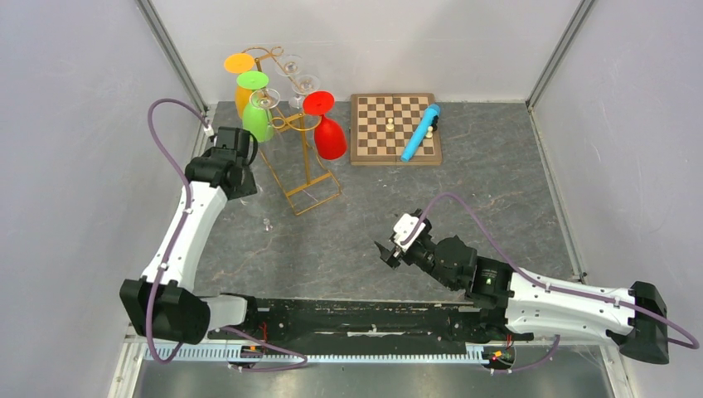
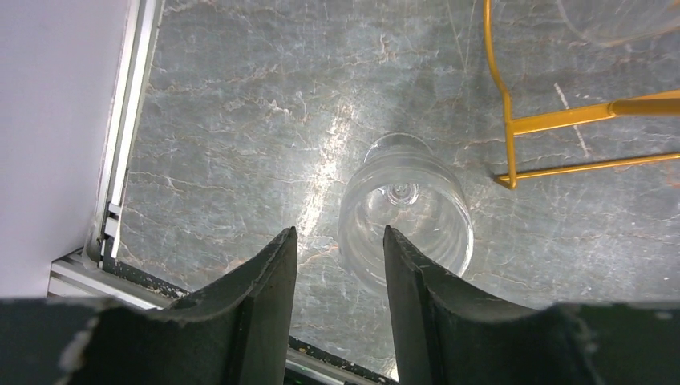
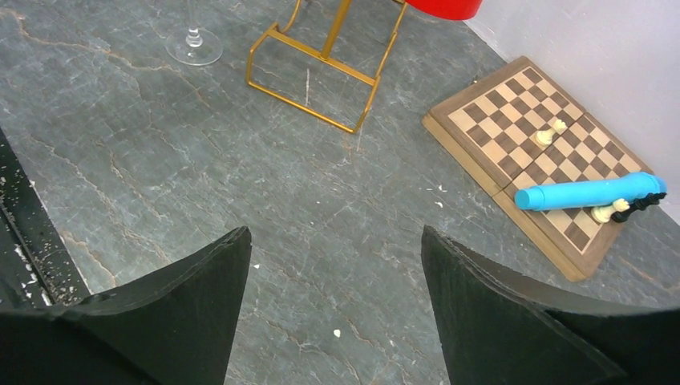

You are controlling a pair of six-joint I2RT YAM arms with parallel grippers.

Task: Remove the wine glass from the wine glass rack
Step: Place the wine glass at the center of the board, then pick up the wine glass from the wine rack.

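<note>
A clear wine glass point(image 2: 405, 210) stands upright on the table just left of the wine glass rack's base point(image 2: 513, 128); its foot point(image 3: 193, 44) also shows in the right wrist view and faintly from above point(image 1: 267, 222). My left gripper point(image 2: 338, 233) hovers above it, open, with nothing between the fingers; the glass's rim lies just beyond the right fingertip point(image 2: 394, 249). The gold wire rack point(image 1: 292, 124) holds orange, green and red glasses and some clear ones. My right gripper point(image 3: 335, 233) is open over bare table, near the middle front point(image 1: 386, 251).
A wooden chessboard point(image 1: 390, 128) lies at the back right of the rack, with a blue cylinder point(image 1: 420, 133) and a few chess pieces on it. A red glass point(image 1: 328, 137) hangs low beside the rack. Grey walls enclose the table.
</note>
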